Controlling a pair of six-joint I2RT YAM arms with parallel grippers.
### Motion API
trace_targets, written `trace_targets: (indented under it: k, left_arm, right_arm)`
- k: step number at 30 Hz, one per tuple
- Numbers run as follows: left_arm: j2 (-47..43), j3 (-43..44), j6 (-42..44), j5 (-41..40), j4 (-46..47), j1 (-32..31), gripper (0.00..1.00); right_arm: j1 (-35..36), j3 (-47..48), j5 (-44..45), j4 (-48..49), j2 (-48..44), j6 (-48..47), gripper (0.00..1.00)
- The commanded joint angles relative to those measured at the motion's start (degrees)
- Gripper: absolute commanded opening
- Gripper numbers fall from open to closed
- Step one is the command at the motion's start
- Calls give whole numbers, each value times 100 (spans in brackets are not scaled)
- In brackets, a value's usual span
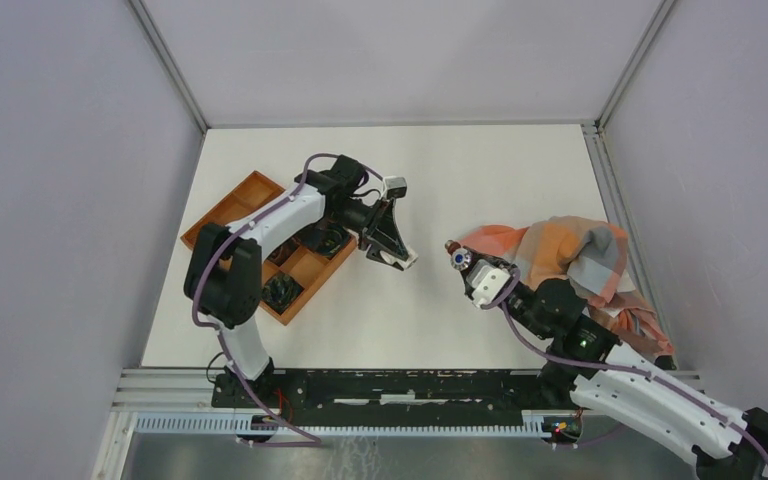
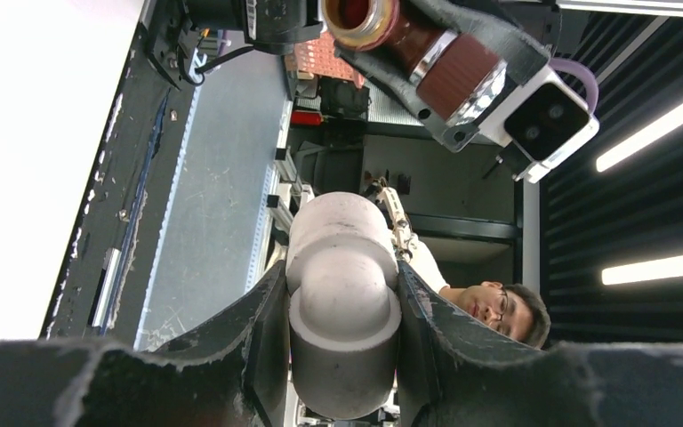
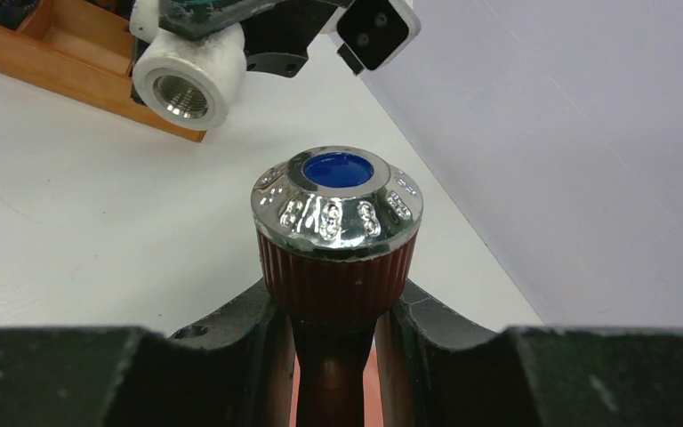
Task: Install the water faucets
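Note:
My right gripper (image 1: 465,268) is shut on the stem of the dark reddish-brown water faucet (image 1: 457,257) and holds it above the table. Its silvery knob with a blue centre (image 3: 338,206) stands just past my fingers (image 3: 240,334). In the left wrist view the faucet (image 2: 413,49) shows its brass threaded end (image 2: 356,13). My left gripper (image 1: 400,257) is shut on a pale elbow fitting (image 2: 342,285). The fitting's threaded opening (image 3: 182,86) faces the faucet across a small gap.
The orange-brown compartment tray (image 1: 250,192) with dark parts lies under the left arm at the left. A checked orange and grey cloth (image 1: 575,250) lies at the right beside the right arm. A metal rail (image 1: 390,385) runs along the near edge.

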Motion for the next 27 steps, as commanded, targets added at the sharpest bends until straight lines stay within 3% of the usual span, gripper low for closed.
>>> trace_targets:
  k: [1, 7, 11, 16, 19, 23, 26, 27]
  left_arm:
    - [-32, 402, 821, 510, -771, 221, 2]
    - [-175, 86, 947, 516, -726, 869, 2]
    - [-77, 96, 1111, 498, -839, 936, 2]
    - [266, 430, 1600, 572, -1369, 813, 2]
    - [651, 933, 2338, 575, -2296, 480, 2]
    - [1161, 1608, 3595, 647, -3666, 49, 2]
    - [1144, 1565, 3644, 648, -3708, -42, 2]
    - [1075, 1485, 3660, 644, -3702, -47, 2]
  right_arm:
    - [626, 428, 1031, 428, 248, -487, 0]
    - [2275, 258, 2847, 713, 784, -1427, 0]
    - [3447, -196, 4221, 1685, 991, -2387, 0]
    - [3816, -1, 4582, 1394, 1246, -2089, 0]
    - [4194, -172, 4986, 1570, 1368, -2487, 0]
    - [4811, -1154, 5713, 3769, 1534, -4536, 0]
    - [5115, -1913, 6000, 5816, 1794, -6141, 0]
    - [5170, -2008, 6098, 5999, 1860, -6349, 0]
